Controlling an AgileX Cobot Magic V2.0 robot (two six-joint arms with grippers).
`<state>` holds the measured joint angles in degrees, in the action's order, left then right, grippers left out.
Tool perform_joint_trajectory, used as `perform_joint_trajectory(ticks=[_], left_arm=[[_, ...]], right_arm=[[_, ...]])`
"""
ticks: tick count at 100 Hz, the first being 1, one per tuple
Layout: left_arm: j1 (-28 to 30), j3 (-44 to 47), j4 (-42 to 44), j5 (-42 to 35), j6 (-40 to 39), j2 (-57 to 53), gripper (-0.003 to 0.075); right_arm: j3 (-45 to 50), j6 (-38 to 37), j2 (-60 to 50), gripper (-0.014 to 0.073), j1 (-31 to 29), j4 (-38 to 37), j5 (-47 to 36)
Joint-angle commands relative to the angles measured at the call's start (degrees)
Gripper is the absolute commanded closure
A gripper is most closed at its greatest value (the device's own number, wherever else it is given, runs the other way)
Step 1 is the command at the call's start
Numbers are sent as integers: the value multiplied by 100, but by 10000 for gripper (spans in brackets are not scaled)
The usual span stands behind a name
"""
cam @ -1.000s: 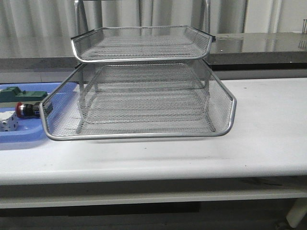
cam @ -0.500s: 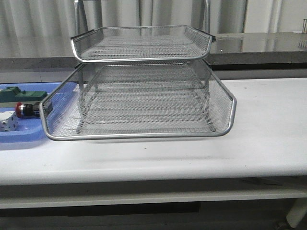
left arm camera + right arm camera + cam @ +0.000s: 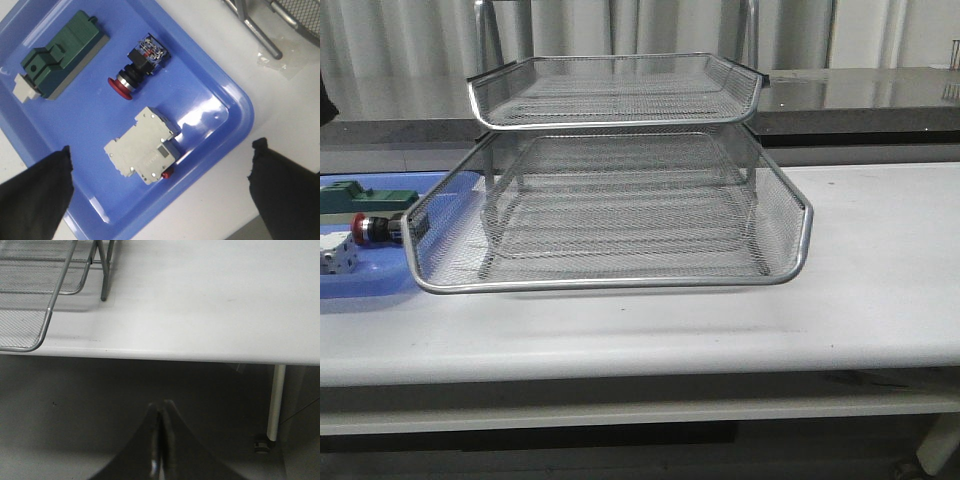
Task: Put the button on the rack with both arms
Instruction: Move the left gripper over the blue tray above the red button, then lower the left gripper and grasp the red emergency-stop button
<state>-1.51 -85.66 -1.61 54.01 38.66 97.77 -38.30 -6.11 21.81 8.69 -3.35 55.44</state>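
Note:
The button, with its red cap, lies on its side in the blue tray left of the rack. In the left wrist view the button lies between a green block and a white part. My left gripper is open and empty above the tray, over the white part and a little short of the button. My right gripper is shut and empty, off the table's front edge and well above it, right of the rack's lower tier corner. Neither gripper's fingers show in the front view.
The tray also holds a green block and a white breaker-like part. A rack leg stands just beside the tray's rim. A dark bit of the left arm shows at the far left edge.
A dark bit of the left arm has come into the front view at its left edge. The rack, the tray and the button have not moved.

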Motion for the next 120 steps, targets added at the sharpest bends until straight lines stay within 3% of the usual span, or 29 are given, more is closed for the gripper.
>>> perform_joint_trajectory(ticks=[1,17,43,120], left_arm=[[-9,-571,-80,26,345,119,29],[-9,-1147,-46,86,776,739,29],[-34,-1891,248,196,812,1564,29],[-104,-2721,506,-209,1077,2833,30]], right_arm=[[-184,-4,27,664,-3,-66,-319],[-184,-4,27,664,-3,-66,-319],[-184,-4,27,664,-3,-66,-319],[-184,-4,27,664,-3,-66,-312]])
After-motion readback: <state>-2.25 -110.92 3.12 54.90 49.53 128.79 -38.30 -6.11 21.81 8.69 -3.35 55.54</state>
